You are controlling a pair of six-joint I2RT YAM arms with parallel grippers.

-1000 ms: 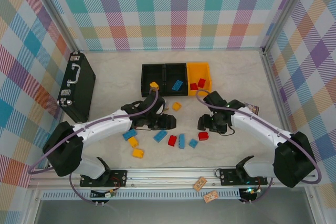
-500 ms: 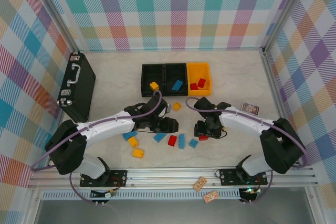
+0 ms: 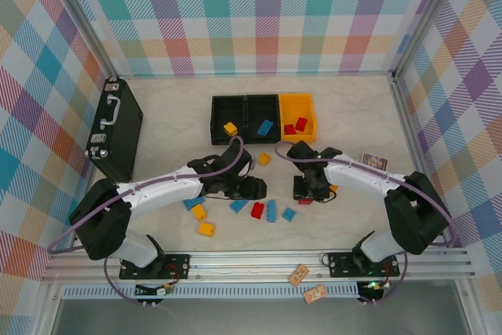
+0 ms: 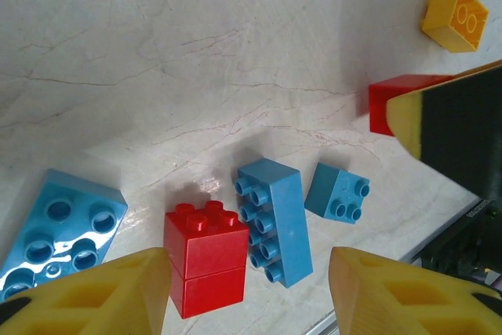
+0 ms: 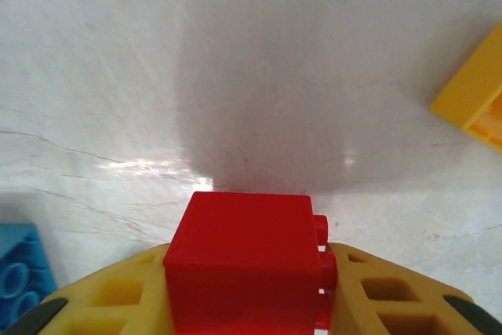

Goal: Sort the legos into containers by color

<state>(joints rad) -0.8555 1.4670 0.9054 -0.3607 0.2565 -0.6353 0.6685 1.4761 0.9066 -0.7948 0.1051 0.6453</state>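
Note:
The containers [image 3: 263, 107] stand in a row at the back: two black bins and an orange-yellow one [image 3: 298, 107]. A yellow lego [image 3: 230, 128], a blue one [image 3: 265, 126] and two red ones [image 3: 295, 125] lie inside them. Loose legos lie on the table: red [image 4: 205, 256], long blue [image 4: 274, 221], small blue [image 4: 337, 192], yellow [image 4: 455, 17]. My left gripper [image 4: 247, 296] [image 3: 251, 187] hovers open above the red and long blue legos. My right gripper [image 5: 247, 304] [image 3: 310, 192] is low on the table, shut on a red lego [image 5: 243, 260].
A black briefcase [image 3: 115, 127] lies at the left wall. A small card [image 3: 374, 162] sits behind the right arm. More blue and yellow legos [image 3: 199, 212] lie at front left. Paper tags [image 3: 298, 274] rest on the front rail.
The right gripper has lowered onto the red lego and closed on it. The left gripper has barely moved, still open.

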